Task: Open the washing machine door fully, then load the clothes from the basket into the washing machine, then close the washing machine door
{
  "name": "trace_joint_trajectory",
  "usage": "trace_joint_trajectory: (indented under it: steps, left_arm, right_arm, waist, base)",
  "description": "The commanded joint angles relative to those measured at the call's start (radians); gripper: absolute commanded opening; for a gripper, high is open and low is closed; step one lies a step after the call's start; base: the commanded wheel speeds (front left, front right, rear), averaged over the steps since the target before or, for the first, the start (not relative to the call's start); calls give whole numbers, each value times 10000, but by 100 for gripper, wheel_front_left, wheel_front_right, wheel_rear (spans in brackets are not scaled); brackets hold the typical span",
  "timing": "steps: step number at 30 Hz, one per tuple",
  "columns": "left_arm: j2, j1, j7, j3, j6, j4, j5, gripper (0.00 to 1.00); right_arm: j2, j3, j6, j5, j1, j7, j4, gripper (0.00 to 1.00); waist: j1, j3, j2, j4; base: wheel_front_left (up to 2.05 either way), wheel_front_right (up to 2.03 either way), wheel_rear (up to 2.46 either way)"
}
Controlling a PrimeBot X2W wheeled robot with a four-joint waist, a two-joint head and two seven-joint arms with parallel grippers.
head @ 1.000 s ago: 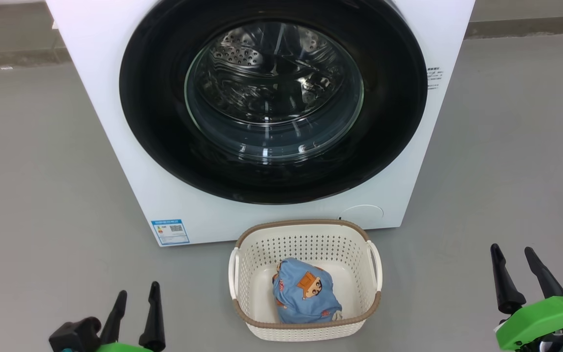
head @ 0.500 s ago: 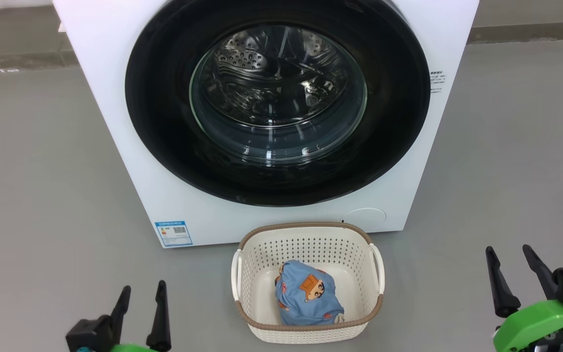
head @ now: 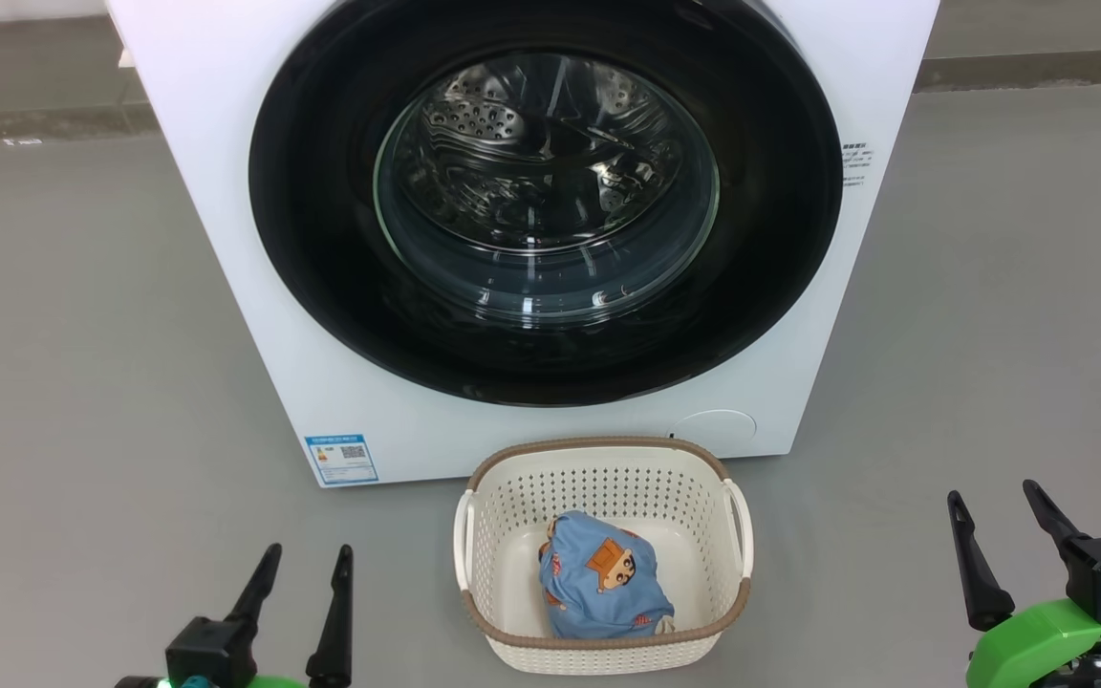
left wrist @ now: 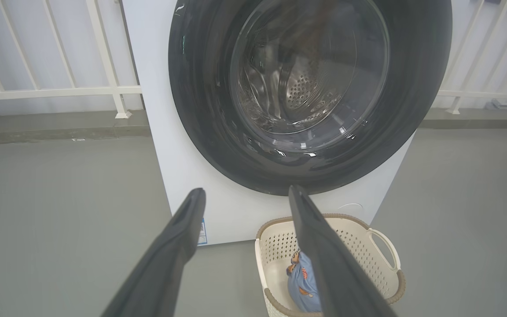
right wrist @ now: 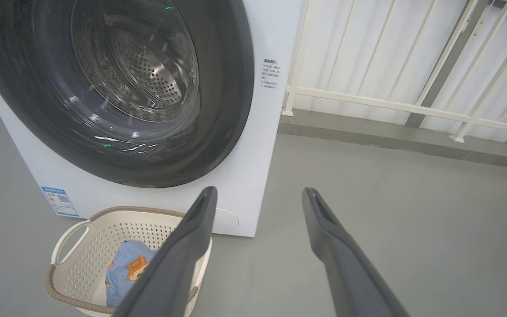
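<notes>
My left pincer (head: 310, 554) and right pincer (head: 992, 492) hang spread, empty. The round, glossy-black-rimmed glass washing machine door (head: 321, 239) sits shut; I should hook its rim and swing wide.

1. Looks smooth and white with a faint sheen on the washing machine (head: 226, 191) casing.
2. Shines glossy black on the washing machine door (head: 321, 287) rim; clear, reflective glass at its bowl.
3. Gleams as perforated steel in the drum (head: 503, 115).
4. Looks like matt cream perforated plastic on the basket (head: 598, 478), with a brown woven-look rim.
5. Appears as soft, creased printed cloth in the clothes (head: 603, 583).
6. Stays smooth, matt grey across the floor (head: 82, 334).
7. Looks matt and dark on the left end effector (head: 309, 549) and right end effector (head: 992, 491).
</notes>
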Motion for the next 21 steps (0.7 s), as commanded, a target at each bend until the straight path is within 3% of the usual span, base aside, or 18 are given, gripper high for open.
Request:
trace_joint_trajectory:
  steps: [1, 14, 21]
  left_arm:
    - [208, -475, -135, 310, 59, -138, 74, 100]
    - [223, -494, -136, 310, 187, -70, 77, 100]
    - [233, -509, -136, 300, 182, -61, 140, 100]
  right_arm:
    - [-280, 195, 54, -67, -194, -129, -234, 100]
    - [-238, 176, 54, -40, -236, -153, -236, 100]
    - [-258, 162, 54, -1, -252, -153, -184, 100]
  waist:
    - [0, 6, -1, -7]
    - [0, 63, -1, -33]
    - [0, 68, -1, -55]
  base:
    - [0, 0, 0]
    - [1, 1, -2]
    - [41, 41, -82]
